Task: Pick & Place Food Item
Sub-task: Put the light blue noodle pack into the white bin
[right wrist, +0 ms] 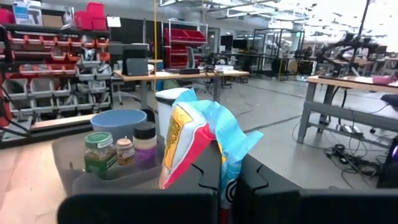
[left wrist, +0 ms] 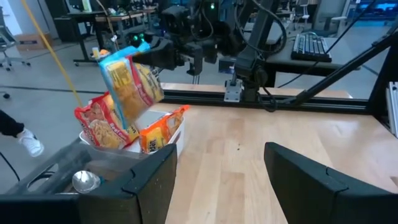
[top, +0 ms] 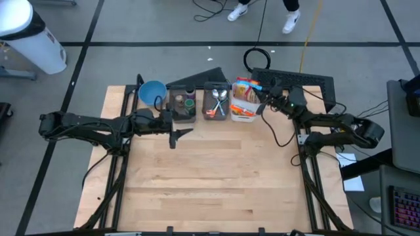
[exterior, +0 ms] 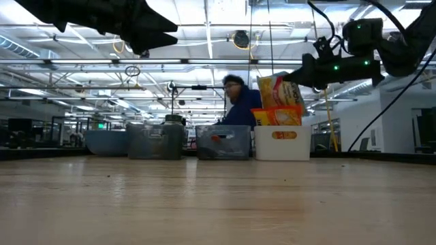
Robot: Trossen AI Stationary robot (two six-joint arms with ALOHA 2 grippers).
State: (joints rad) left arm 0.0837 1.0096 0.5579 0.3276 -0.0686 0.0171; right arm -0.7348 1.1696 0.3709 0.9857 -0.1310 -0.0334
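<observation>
We see the right gripper with its fingers clamped on a snack bag, holding it up in the air just above the white bin at the back of the table. More snack bags stand in that bin. The left gripper hangs near the jar bin, its fingers apart and holding nothing.
</observation>
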